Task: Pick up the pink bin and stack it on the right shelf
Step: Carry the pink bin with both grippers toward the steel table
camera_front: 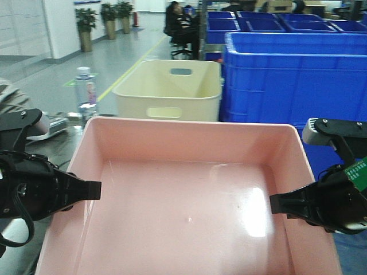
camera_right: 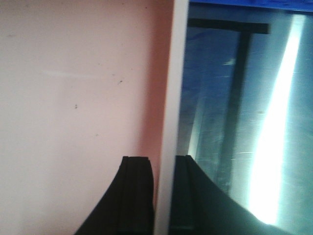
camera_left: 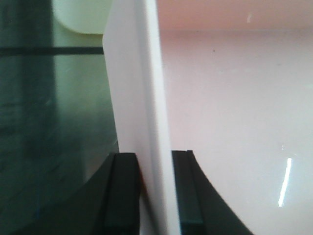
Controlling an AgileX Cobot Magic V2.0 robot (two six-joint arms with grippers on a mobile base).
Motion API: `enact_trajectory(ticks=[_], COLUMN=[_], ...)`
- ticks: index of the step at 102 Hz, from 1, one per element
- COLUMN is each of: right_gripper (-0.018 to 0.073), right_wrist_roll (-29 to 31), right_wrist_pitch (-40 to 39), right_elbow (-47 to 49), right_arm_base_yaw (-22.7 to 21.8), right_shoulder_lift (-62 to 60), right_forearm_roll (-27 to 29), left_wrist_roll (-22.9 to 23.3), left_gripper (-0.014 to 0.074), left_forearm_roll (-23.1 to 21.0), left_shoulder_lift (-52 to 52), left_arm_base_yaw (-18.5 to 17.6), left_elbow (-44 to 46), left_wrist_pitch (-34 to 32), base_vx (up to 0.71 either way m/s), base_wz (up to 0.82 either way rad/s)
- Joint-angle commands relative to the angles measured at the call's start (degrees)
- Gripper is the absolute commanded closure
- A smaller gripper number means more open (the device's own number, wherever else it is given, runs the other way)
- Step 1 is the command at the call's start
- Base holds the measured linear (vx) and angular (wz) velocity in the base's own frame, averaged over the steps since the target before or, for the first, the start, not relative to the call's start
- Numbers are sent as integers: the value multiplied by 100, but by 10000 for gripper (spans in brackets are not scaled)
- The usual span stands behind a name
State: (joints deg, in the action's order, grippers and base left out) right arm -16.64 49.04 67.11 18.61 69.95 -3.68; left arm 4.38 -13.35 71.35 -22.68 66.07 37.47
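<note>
Between the two arms, close to the front camera, is the wide, shallow, pale pink plastic bin, its left wall pinched by the left hand, its right wall by the right hand. Both grips should move level and together, since glossy sloped walls may slip; set it flat on the dark, shiny steel shelf top beneath.

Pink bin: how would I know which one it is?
Find the big blue crates at the back. Beside them sits a cream bin; nearest is the pink bin, clamped by the left gripper and right gripper. It alone is pink, wide and shallow.
</note>
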Motion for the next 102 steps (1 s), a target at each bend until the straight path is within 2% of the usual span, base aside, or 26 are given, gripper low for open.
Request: enact_trajectory(ticks=[1, 67, 89, 102], right_gripper=[568, 568, 568, 568], right_wrist_roll=[129, 129, 129, 123], right_wrist_pitch=[-295, -309, -877, -811], right_elbow=[190, 190, 190, 190], right_arm_base_yaw=[-72, -72, -90, -90], right_shoulder_lift=[-169, -169, -164, -164], right_forearm_roll=[-351, -348, -565, -361], left_wrist_roll=[-85, -85, -85, -91], left_gripper=[598, 598, 598, 598], left_forearm_roll=[59, 59, 59, 48], left_shoulder_lift=[-208, -208, -207, -207], left_arm_base_yaw=[23, 23, 23, 23], left_elbow=[209, 209, 209, 209], left_wrist_pitch=[-494, -494, -703, -747], base_vx=[15, 4, 0, 0], base_wz=[-40, -10, 0, 0])
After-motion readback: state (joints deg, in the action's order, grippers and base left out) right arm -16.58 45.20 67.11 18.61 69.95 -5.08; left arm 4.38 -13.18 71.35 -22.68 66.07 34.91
